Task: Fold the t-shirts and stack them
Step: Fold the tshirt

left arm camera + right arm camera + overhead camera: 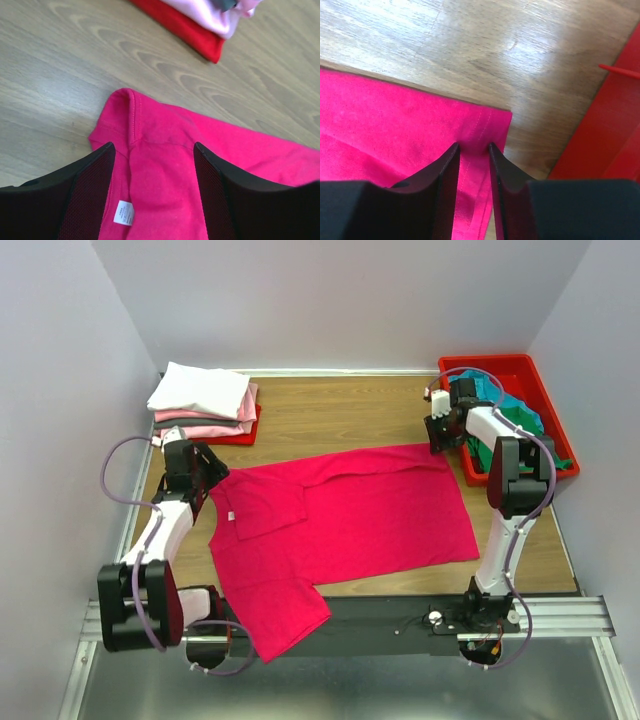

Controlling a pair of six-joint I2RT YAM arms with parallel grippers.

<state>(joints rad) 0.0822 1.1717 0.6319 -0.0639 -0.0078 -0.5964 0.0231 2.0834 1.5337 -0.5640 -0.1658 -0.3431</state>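
Note:
A crimson-pink t-shirt [350, 520] lies spread flat on the wooden table, neck to the left, with one sleeve hanging over the near edge. Its white neck label [230, 513] shows, also in the left wrist view [123, 212]. My left gripper [205, 475] is wide open and held well above the far shoulder by the collar [154, 150]. My right gripper [438, 435] is at the shirt's far right hem corner. Its jaws stand narrowly apart, with the hem cloth [485, 120] between the fingertips [474, 146].
A stack of folded white and pale pink t-shirts [205, 400] sits on a red tray [245, 432] at the back left, near my left gripper. A red tray [520, 375] at the back right holds teal and green t-shirts [520, 415], just right of my right gripper.

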